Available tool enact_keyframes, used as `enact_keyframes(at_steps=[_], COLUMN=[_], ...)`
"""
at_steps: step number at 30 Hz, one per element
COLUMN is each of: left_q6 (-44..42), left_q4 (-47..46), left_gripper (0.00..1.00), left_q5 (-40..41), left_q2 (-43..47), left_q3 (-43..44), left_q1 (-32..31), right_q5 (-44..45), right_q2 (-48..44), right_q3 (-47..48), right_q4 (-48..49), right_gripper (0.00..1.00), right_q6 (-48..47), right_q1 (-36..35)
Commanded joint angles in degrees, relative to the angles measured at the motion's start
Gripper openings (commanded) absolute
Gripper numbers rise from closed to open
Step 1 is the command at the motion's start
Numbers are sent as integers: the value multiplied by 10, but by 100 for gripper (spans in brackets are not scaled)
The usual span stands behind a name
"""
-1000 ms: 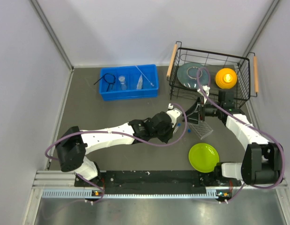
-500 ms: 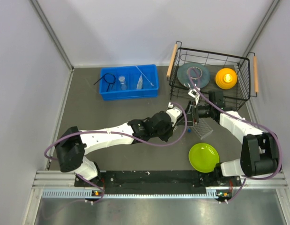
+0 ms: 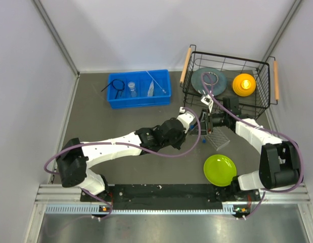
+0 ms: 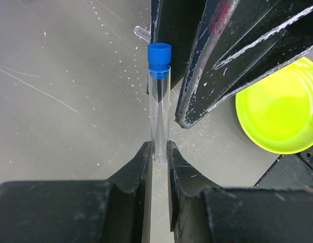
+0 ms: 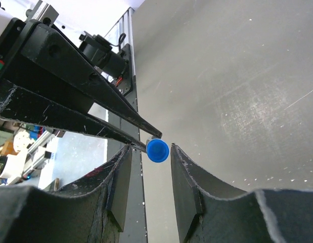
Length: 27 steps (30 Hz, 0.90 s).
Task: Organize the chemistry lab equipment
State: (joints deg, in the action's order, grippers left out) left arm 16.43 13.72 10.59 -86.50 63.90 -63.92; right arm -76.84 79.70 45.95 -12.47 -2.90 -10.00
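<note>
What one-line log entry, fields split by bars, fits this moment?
left gripper: shut on tube, uncapped end | right gripper: open, either side of cap | phase: handover, not yet taken

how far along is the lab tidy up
Partly done. The ring, jar and packet already sit in the blue bin. In hand: the left gripper pinches a tube by its base, with the right gripper open around its blue cap, apparently a handover. Left: that tube, a second tube and the rack, which lies on the table.
</note>
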Motion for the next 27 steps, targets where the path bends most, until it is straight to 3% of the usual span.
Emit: enact_keyframes(at_steps=[1, 17, 27], left_q6=[-14, -22, -20], left_q4=[-12, -11, -5], left_gripper=[3, 3, 6], left_q5=[2, -34, -33], left_q2=[19, 10, 10], left_q3=[25, 27, 28], left_q1=[1, 0, 0], right_q5=[-26, -34, -29], right_q2=[7, 18, 12], right_q3=[29, 36, 40], right_q4=[9, 15, 12], right_gripper=[37, 34, 17], right_q6=[-1, 15, 10], right_q1=[-6, -5, -5])
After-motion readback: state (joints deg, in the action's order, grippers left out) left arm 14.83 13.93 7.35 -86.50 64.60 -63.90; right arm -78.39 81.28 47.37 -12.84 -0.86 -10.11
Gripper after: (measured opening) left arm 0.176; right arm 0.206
